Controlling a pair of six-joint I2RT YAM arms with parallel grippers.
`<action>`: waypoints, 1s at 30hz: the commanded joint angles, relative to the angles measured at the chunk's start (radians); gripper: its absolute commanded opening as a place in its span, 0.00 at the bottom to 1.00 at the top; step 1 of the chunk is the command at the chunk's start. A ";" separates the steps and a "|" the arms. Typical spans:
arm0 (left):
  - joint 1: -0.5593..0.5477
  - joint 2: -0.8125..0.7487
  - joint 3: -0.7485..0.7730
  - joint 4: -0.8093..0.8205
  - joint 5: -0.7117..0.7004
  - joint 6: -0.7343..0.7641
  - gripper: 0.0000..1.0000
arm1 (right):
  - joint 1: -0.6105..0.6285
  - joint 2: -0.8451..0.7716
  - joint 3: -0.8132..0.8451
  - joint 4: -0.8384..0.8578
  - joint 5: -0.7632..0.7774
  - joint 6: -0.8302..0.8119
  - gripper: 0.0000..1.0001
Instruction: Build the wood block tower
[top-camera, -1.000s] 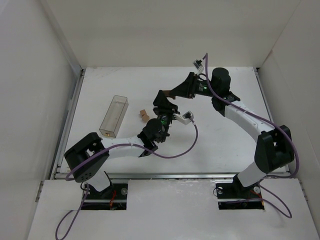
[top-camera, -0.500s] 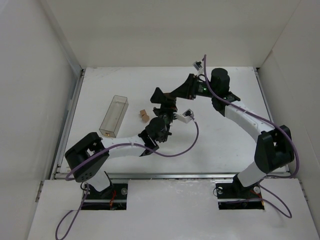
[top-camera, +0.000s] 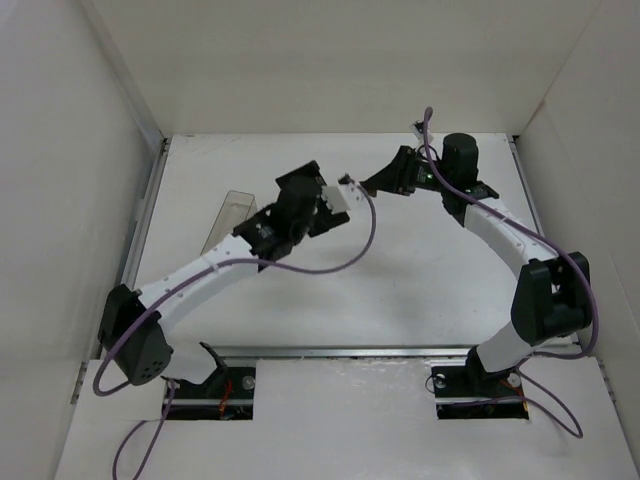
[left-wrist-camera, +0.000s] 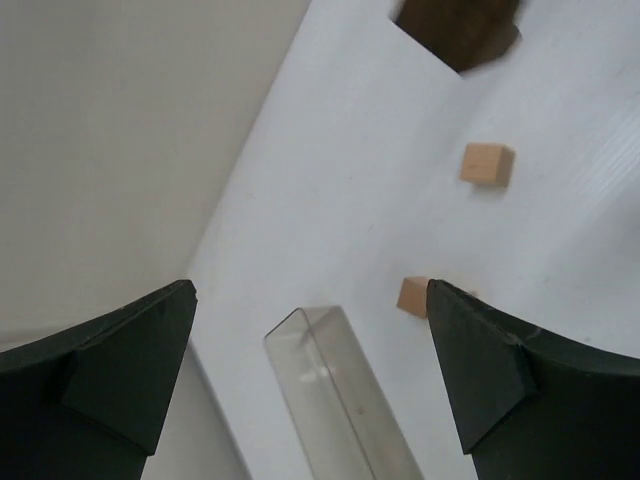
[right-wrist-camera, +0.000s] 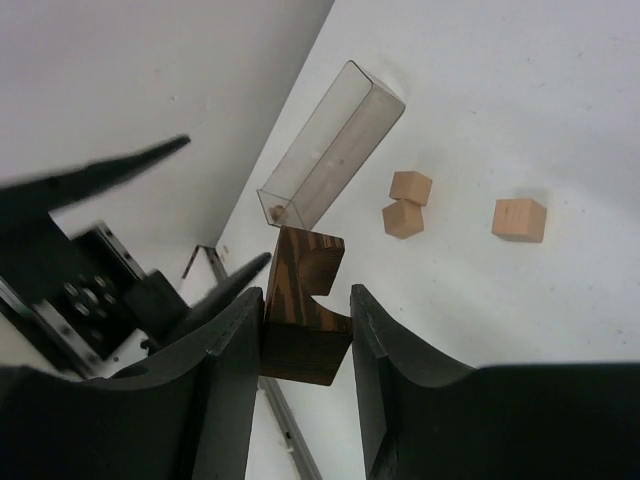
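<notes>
My right gripper (right-wrist-camera: 307, 292) is shut on the dark brown arch piece (right-wrist-camera: 300, 320) and holds it in the air above the table. Below it three tan cubes lie on the white table: two touching (right-wrist-camera: 411, 187) (right-wrist-camera: 402, 219) and one apart (right-wrist-camera: 519, 219). My left gripper (left-wrist-camera: 310, 290) is open and empty, high above the clear box; two of the cubes (left-wrist-camera: 487, 163) (left-wrist-camera: 413, 296) show past its fingers. In the top view the left gripper (top-camera: 295, 200) covers the cubes, and the right gripper (top-camera: 378, 182) hangs to its right.
A long clear plastic box (right-wrist-camera: 335, 150) (top-camera: 232, 205) lies on its side at the left of the table, partly under the left arm. White walls enclose the table (top-camera: 440, 260) on the left, back and right.
The left gripper has opened, let go of the arch, and swung to the left. The right gripper keeps the arch and has drawn back to the right.
</notes>
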 joint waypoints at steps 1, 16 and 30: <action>0.109 0.035 0.264 -0.429 0.421 -0.304 0.99 | -0.011 -0.002 0.036 0.013 -0.043 -0.070 0.00; 0.199 0.189 0.481 -0.514 0.878 -0.250 0.86 | -0.011 -0.043 -0.067 0.106 -0.135 -0.084 0.00; 0.153 0.292 0.531 -0.448 0.777 -0.197 0.65 | 0.027 -0.043 -0.088 0.145 -0.135 -0.056 0.00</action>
